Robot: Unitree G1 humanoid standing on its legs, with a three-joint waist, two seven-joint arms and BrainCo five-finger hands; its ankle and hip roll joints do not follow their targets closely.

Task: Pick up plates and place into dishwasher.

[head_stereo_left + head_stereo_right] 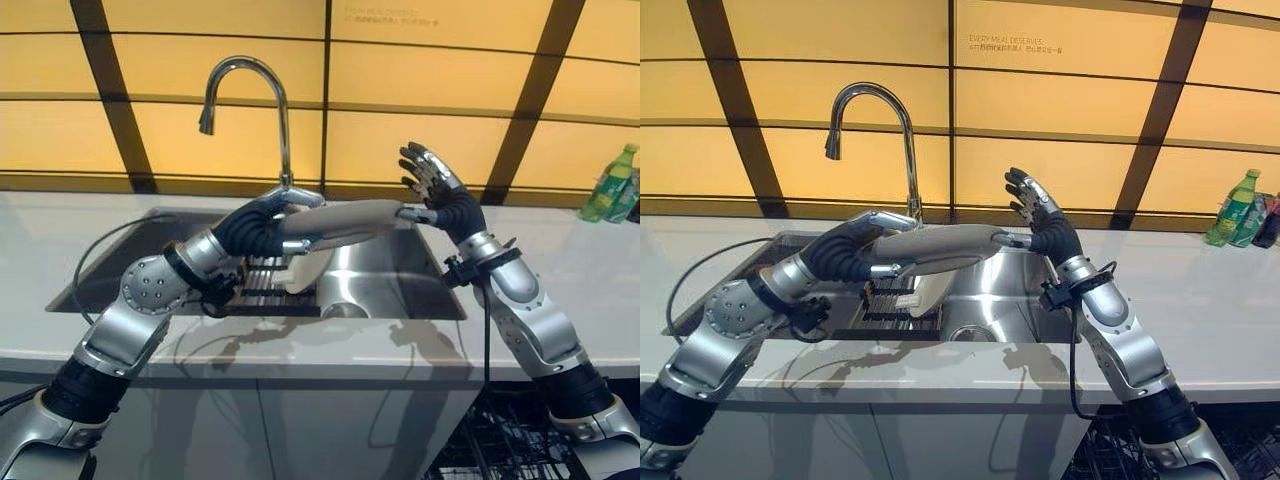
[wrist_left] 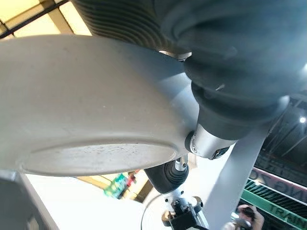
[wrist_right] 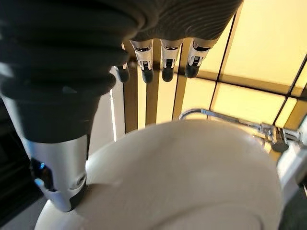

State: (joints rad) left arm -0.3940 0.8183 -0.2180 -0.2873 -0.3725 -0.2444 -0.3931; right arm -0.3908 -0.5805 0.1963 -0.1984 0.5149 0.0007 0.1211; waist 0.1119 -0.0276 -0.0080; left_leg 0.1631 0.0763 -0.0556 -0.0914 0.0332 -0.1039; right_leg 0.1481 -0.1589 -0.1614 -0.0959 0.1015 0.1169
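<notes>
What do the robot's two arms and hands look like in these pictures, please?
Both arms are silver-grey metal with rounded shells and dark ribbed cuffs near the shoulders. The left hand and right hand each have a dark ribbed cover over the wrist and back, and silver fingers with dark tips. A black clamp sits on each forearm, with a thin black cable attached.

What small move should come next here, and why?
Probably close the right hand on the plate. The left hand holds the plate tilted above the sink; the right hand's thumb touches its far rim, fingers spread above it, so the handover looks unfinished.
</notes>
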